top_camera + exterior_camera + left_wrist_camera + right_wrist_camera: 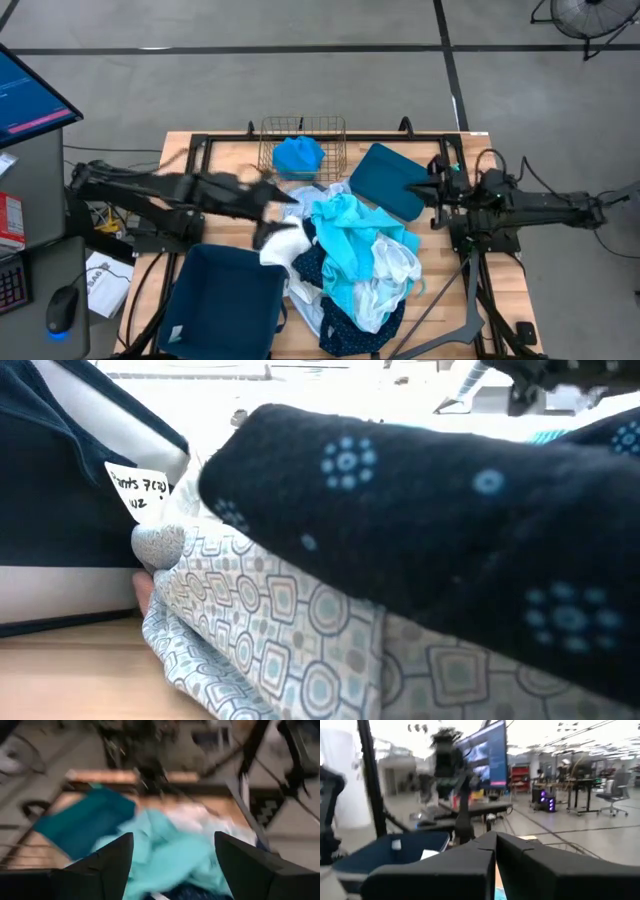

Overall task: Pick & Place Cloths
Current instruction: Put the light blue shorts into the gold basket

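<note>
Cloth point(298, 157) in basket point(266, 130); pile point(350, 265) between bins point(225, 300).

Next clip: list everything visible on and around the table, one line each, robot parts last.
Bright blue cloth: one, inside the wire mesh basket at the table's far edge.
Cloth pile: turquoise, white, navy dotted and pale patterned pieces, table centre.
Teal bins: two, one near left, one far right, tilted.
Monitor: one, left of the table.
Mouse: one, on the left desk.
Fan: one, far right floor.
Left end effector: open, above the pile.
Right end effector: shut, at the right edge.
</note>
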Available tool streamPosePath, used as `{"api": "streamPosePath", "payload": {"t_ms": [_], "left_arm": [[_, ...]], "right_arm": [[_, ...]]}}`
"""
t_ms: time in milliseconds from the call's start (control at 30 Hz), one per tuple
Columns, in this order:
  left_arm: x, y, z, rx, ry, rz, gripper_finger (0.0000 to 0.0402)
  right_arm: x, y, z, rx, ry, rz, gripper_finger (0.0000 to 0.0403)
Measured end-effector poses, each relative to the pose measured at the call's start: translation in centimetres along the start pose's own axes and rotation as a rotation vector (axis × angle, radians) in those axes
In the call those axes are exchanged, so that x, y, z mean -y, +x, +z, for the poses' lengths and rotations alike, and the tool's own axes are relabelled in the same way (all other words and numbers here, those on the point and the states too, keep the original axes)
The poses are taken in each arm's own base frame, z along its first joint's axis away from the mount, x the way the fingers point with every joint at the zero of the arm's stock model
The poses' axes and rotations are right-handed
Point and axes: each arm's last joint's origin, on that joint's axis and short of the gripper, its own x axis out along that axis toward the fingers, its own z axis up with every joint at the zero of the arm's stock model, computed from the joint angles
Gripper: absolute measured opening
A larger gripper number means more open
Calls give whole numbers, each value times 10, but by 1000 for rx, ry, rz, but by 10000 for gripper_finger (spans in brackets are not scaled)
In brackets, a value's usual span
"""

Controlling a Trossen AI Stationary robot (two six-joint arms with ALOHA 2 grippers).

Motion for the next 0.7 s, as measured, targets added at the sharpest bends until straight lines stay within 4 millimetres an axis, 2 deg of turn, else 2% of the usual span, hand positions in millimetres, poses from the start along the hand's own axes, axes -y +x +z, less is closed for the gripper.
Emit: {"api": "streamPosePath", "payload": {"t_ms": [100,167,333,433,700], "left_arm": [[-5,-34,13,114,-19,49,231],[-6,-56,19,178,-25,54,199],[-9,-95,25,283,-25,21,82],[-11,-108,22,287,-24,9,16],[-15,-121,12,216,-2,23,1]], "right_arm": [[-7,23,13,-92,-20,29,2],[-11,38,17,-168,-10,44,2],[-20,71,24,-368,-25,65,2],[-24,84,23,-506,-45,60,1],[-30,102,18,-736,-49,-26,3]]}}
